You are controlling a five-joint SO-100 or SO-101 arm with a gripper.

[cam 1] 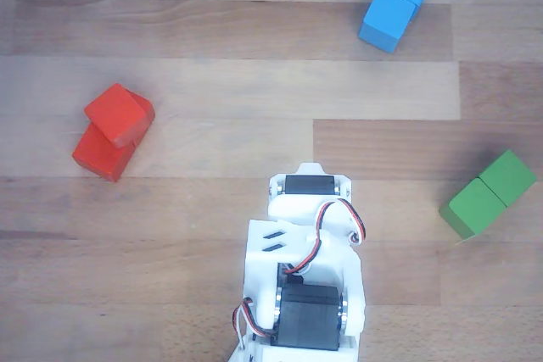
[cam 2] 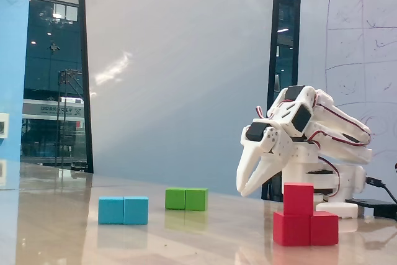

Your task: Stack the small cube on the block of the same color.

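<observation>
Fixed view: small cube (cam 2: 298, 198) sits on top of the block (cam 2: 306, 228), with the gripper (cam 2: 248, 185) empty just beside it.

Taking the block as landmark, the cube rests on it, skewed across one half in the other view (cam 1: 119, 114), while the block (cam 1: 100, 155) runs diagonally on the table (cam 1: 254, 82). The gripper hangs up and to the left of the block in the fixed view, fingers fully shut, holding nothing and clear of the cube. By my judgement the stack is made; any coming move is away from the block.
</observation>
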